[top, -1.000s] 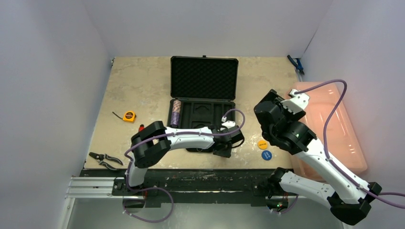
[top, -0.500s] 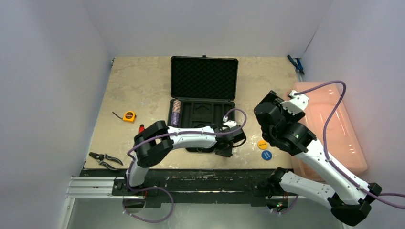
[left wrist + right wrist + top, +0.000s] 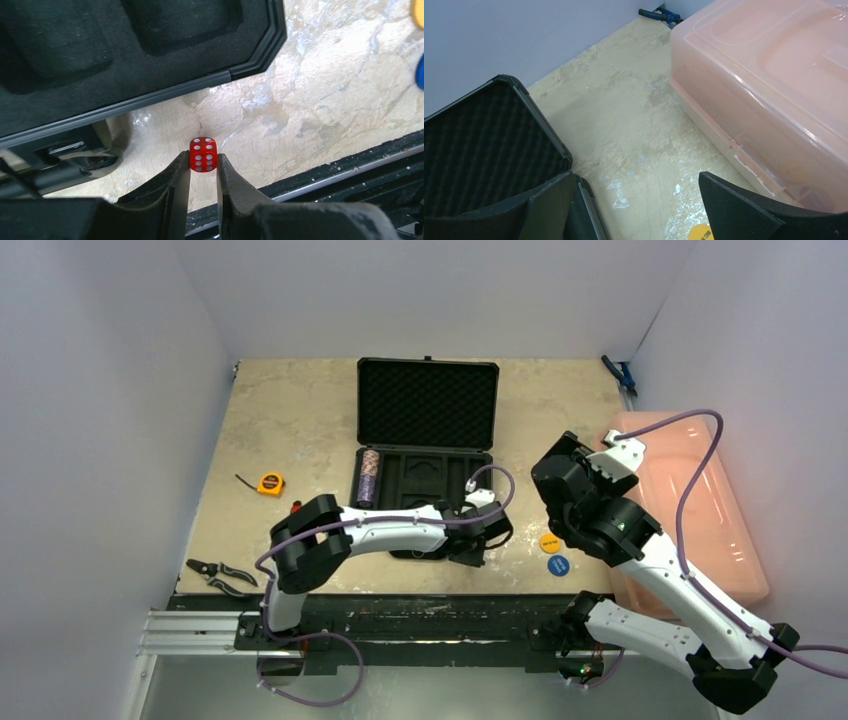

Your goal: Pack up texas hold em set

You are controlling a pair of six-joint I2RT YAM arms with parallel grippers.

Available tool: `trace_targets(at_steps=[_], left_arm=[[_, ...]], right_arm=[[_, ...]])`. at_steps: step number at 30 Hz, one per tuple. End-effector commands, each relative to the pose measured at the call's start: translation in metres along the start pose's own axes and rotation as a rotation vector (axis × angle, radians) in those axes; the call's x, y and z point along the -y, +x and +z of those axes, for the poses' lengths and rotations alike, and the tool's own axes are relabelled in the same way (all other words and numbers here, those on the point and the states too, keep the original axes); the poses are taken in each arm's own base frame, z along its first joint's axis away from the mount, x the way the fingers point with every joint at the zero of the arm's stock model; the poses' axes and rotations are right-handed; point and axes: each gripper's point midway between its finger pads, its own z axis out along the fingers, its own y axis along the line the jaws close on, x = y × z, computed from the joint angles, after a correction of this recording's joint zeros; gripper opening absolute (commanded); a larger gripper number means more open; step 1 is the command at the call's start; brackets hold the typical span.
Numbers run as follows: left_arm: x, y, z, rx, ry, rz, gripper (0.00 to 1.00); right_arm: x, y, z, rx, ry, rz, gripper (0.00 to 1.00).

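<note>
Our left jaws are pinching a red die (image 3: 203,154) at their tips, narrowed to its width, just beside the near rim of the open black case (image 3: 250,67). We cannot tell whether it is lifted off the surface (image 3: 320,110). Our right jaws are hanging wide apart, holding nothing, near a pink bin (image 3: 764,75). One chip stack (image 3: 369,476) is sitting in the tray. A yellow disc (image 3: 550,541) and a blue disc (image 3: 557,565) are lying outside, so we are judging the packing barely begun.
</note>
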Motion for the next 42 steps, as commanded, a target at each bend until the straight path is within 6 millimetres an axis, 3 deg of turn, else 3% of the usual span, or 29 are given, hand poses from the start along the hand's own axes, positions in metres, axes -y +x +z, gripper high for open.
trace_targets(at_steps=[1, 7, 15, 20, 34, 42], left_arm=[[0.014, -0.027, -0.035, 0.133, 0.074, 0.030, 0.00], [0.011, -0.040, -0.069, 0.241, 0.129, 0.055, 0.00], [-0.018, -0.053, -0.114, 0.343, 0.094, 0.050, 0.00], [-0.044, -0.054, -0.131, 0.380, 0.038, 0.043, 0.00], [-0.154, -0.056, -0.140, 0.394, -0.161, -0.108, 0.00], [-0.193, -0.058, -0.141, 0.410, -0.209, -0.158, 0.00]], right_arm=[[-0.002, -0.008, 0.000, 0.022, 0.000, 0.019, 0.99], [-0.007, -0.013, 0.000, 0.030, -0.004, 0.014, 0.99], [-0.015, -0.015, 0.001, 0.033, -0.016, 0.009, 0.99], [-0.020, -0.012, 0.003, 0.027, -0.020, 0.001, 0.99], [-0.038, 0.001, 0.007, -0.013, -0.042, -0.035, 0.99], [-0.044, 0.004, 0.009, -0.027, -0.051, -0.055, 0.99]])
